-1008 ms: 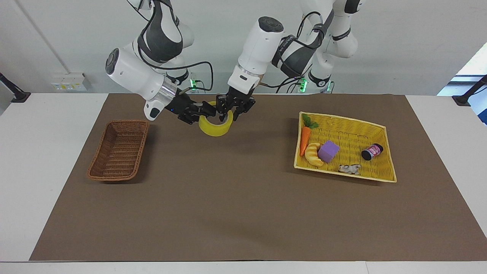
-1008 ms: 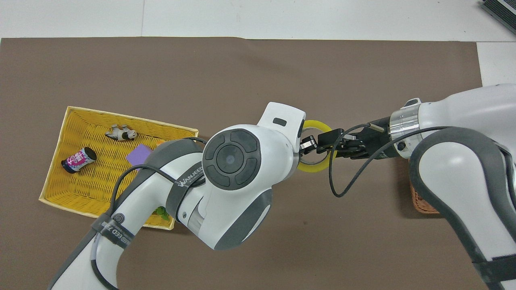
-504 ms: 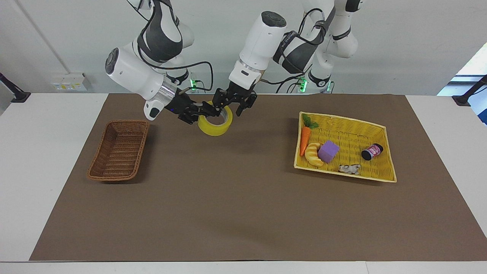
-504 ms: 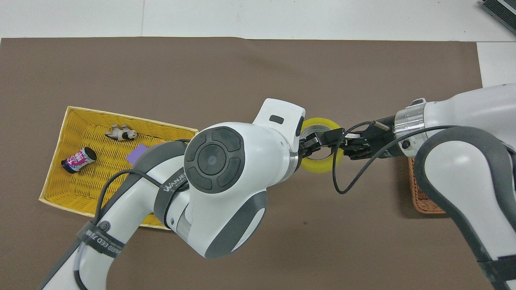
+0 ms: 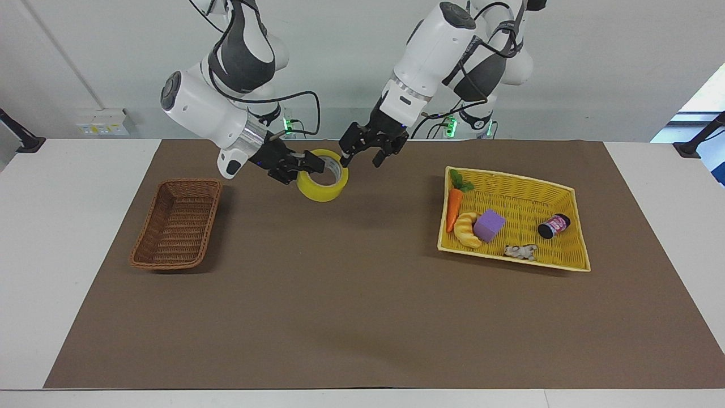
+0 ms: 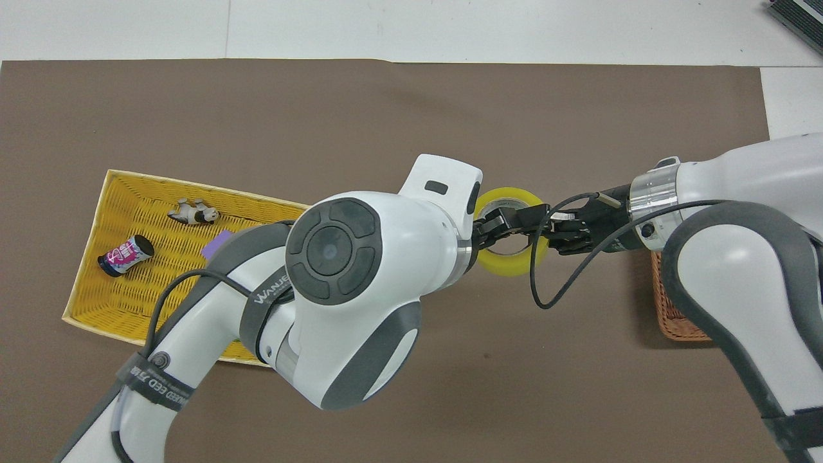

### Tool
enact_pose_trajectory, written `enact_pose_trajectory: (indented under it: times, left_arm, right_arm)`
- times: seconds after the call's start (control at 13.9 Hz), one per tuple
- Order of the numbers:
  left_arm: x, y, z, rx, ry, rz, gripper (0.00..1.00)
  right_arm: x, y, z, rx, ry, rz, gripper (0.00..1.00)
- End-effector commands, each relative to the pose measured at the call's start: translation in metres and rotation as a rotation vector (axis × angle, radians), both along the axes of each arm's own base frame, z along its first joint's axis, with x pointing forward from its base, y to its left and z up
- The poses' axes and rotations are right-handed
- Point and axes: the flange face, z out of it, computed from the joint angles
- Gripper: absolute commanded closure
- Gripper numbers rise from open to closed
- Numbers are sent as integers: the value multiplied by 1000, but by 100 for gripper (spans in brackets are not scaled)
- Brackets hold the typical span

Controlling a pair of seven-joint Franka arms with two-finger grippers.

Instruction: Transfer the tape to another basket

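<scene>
The tape (image 5: 320, 191) is a wide yellow roll with a pale core, held over the brown mat by its rim. My right gripper (image 5: 315, 166) is shut on the tape's wall, with one finger inside the ring and one outside. From overhead the tape (image 6: 509, 265) shows beside the right gripper (image 6: 516, 222). My left gripper (image 5: 362, 154) hangs open just beside and above the roll, apart from it, with nothing between its fingers. The small dark brown wicker basket (image 5: 175, 224) sits empty toward the right arm's end of the table, and my right arm partly covers the basket (image 6: 672, 315) from overhead.
A larger yellow woven basket (image 5: 512, 177) lies toward the left arm's end. It holds a carrot toy (image 5: 453, 207), a croissant toy (image 5: 467, 229), a purple cube (image 5: 489, 225), a small bottle (image 5: 554, 225) and a small animal figure (image 5: 521, 251). The brown mat (image 5: 351, 294) covers the table.
My left gripper has opened, let go of the tape and drawn up and away toward its own end. The right gripper keeps its hold on the roll, which has stayed at about the same height.
</scene>
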Motion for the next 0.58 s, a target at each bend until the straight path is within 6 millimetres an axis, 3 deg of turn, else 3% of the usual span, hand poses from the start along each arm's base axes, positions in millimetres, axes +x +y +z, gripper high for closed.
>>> enact_pose_trajectory:
  times: [0.0, 0.07, 0.29, 0.5]
  left_arm:
    - [5, 37, 4, 30, 25, -68, 0]
    - [11, 51, 0, 50, 30, -103, 0]
    - [35, 103, -9, 95, 40, -151, 0]
    - [50, 164, -21, 135, 56, -168, 0]
  right_arm:
    - [2, -21, 0, -100, -10, -3, 100]
    - [3, -35, -2, -151, -20, 2, 100]
    - [11, -109, -13, -289, -37, -7, 100]
    - [10, -218, -36, -346, -55, 6, 100]
